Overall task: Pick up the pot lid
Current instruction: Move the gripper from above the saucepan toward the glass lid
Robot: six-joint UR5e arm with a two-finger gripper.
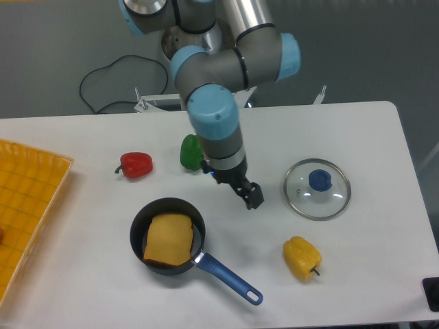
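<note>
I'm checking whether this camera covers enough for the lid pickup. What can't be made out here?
All in the fixed camera view:
- Gripper: dark and seen from above, its body hides whether the fingers are open.
- Robot arm: upper part cut off by the top edge.
- Green pepper: right side hidden by the arm.
- Pan: floor mostly covered by the brown piece.
- Black object: cut off by the right edge.

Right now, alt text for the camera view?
Open two-finger gripper above a white table, left of a clear pot lid with a blue knob. Lower in frame: a black pan with a blue handle, a brown slab inside it, and a yellow pepper. Upper left: a red pepper, a green object.
</note>
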